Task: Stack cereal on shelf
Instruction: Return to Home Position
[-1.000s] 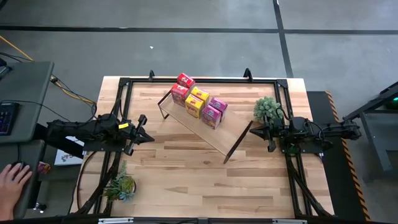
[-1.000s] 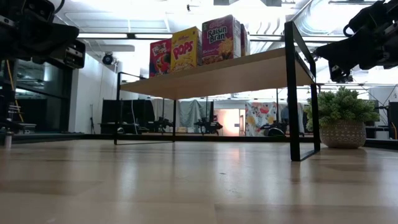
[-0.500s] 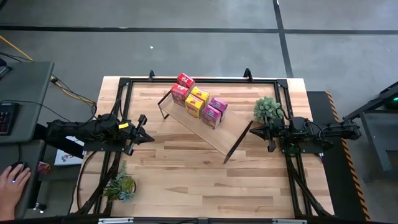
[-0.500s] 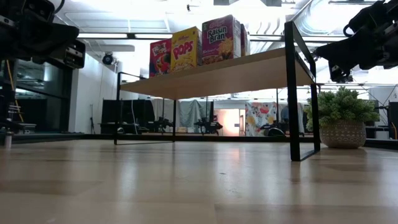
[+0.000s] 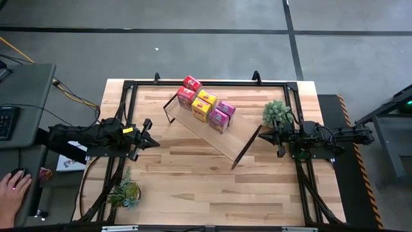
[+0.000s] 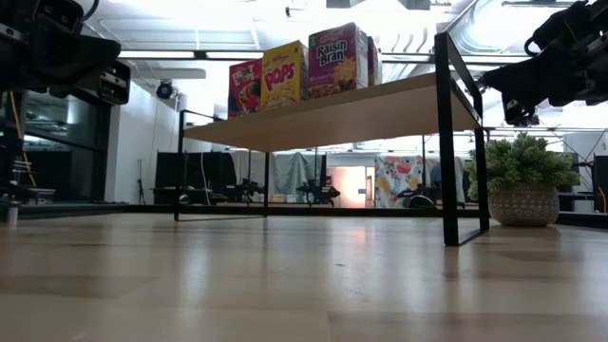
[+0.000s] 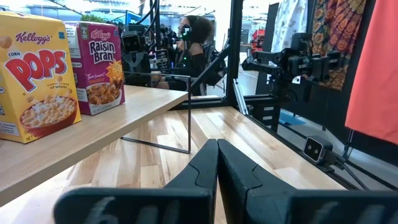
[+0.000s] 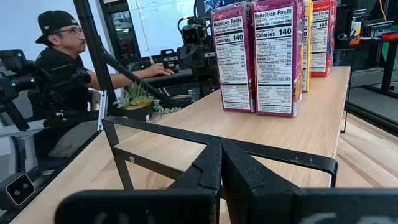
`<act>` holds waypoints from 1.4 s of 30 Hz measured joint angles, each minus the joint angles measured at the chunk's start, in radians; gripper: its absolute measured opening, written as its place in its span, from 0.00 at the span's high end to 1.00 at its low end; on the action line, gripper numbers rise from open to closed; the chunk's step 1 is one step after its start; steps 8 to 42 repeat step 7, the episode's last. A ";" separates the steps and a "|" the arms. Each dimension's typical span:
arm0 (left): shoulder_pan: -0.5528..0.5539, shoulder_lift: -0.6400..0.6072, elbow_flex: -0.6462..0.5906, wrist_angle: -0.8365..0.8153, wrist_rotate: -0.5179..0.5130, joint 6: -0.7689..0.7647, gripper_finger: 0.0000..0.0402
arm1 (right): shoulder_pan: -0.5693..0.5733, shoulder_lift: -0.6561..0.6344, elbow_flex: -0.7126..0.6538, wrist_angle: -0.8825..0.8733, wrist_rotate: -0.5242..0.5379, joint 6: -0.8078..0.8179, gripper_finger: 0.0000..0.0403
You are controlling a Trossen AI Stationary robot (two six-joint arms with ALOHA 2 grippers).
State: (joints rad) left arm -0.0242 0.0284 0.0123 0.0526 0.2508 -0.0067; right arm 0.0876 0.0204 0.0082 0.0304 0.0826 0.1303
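The light-wood shelf (image 5: 212,122) on black end frames stands slanted across the far middle of the table. Several small cereal boxes stand upright on its board: red (image 5: 191,83), yellow (image 5: 206,98) and magenta (image 5: 224,108); the low view shows a red box (image 6: 244,88), a Pops box (image 6: 283,74) and a Raisin Bran box (image 6: 335,60). My left gripper (image 5: 151,142) hovers shut and empty left of the shelf. My right gripper (image 5: 262,135) hovers shut and empty at the shelf's right end frame.
One green potted plant (image 5: 275,112) stands near the right gripper, another (image 5: 124,192) at the table's near left corner. A person's hand (image 5: 13,183) rests off the table at left. Bare tabletop (image 5: 212,187) lies in front of the shelf.
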 joint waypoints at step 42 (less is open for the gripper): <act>0.000 0.000 0.000 0.000 0.000 0.000 1.00 | 0.000 0.000 0.000 0.000 0.000 0.000 1.00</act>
